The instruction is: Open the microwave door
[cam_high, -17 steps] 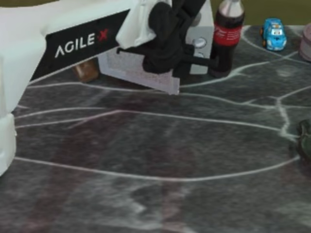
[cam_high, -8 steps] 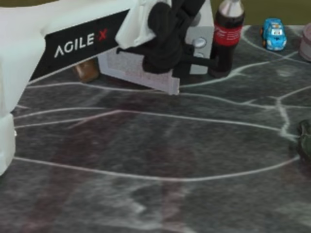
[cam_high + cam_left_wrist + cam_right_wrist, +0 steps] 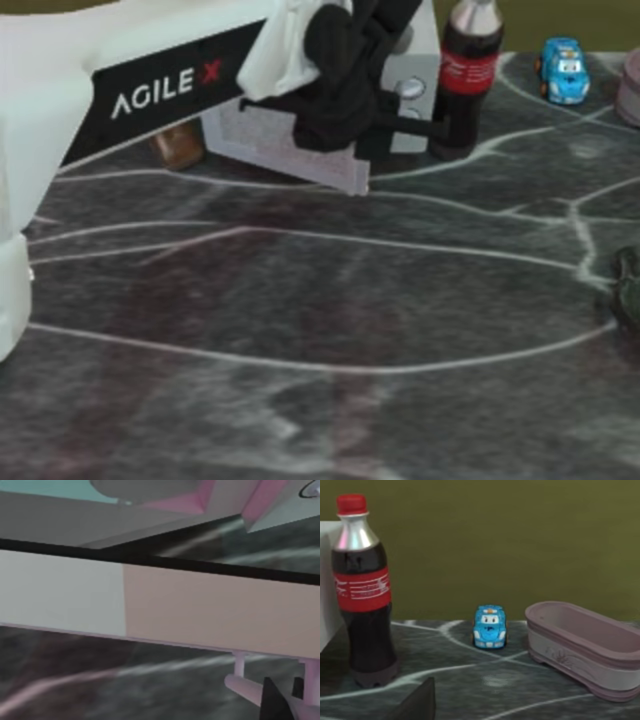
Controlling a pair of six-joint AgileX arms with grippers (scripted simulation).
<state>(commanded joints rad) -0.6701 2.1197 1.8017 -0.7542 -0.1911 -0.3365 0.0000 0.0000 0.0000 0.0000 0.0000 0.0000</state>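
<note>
Fingers of the left gripper (image 3: pixel 415 125) sit at the free edge of the door (image 3: pixel 285 145); whether they clamp its handle I cannot tell. That white arm reaches in from the counter's (image 3: pixel 320 300) left, over the door, which stands swung partly out. Behind it sits the microwave (image 3: pixel 415 60), a cola bottle (image 3: pixel 467 75) just right. Only a dark edge of the right gripper (image 3: pixel 627 290) shows at the right.
</note>
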